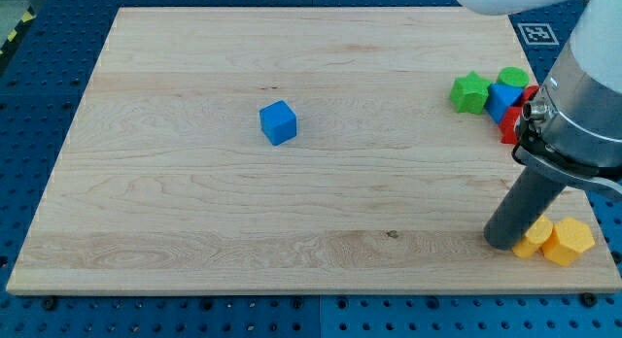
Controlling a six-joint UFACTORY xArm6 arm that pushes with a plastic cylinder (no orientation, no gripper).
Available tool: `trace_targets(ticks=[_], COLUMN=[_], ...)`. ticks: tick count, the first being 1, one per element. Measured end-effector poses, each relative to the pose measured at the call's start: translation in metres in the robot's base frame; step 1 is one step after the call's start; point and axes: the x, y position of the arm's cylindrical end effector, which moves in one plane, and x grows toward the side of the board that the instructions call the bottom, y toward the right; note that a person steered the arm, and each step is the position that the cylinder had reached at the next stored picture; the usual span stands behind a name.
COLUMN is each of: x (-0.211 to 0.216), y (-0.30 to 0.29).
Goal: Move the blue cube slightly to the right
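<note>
A blue cube (278,122) sits alone on the wooden table (194,212), left of centre and well apart from everything else. At the view's right edge, a green star-shaped block (470,92), a green round block (512,80), a blue block (502,101) and a red block (510,124) cluster together. Toward the bottom right, my tip (501,243) stands just beside two yellow blocks (556,239).

No readable text, numbers or brands; only black-white fiducial marker (533,32) on blue base, beyond board's top-right corner.
</note>
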Motion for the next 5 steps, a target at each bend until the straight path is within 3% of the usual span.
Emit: trace_targets(ticks=[1,3,5], x=[0.0,0.001,-0.06], y=[-0.021,-0.177,-0.338])
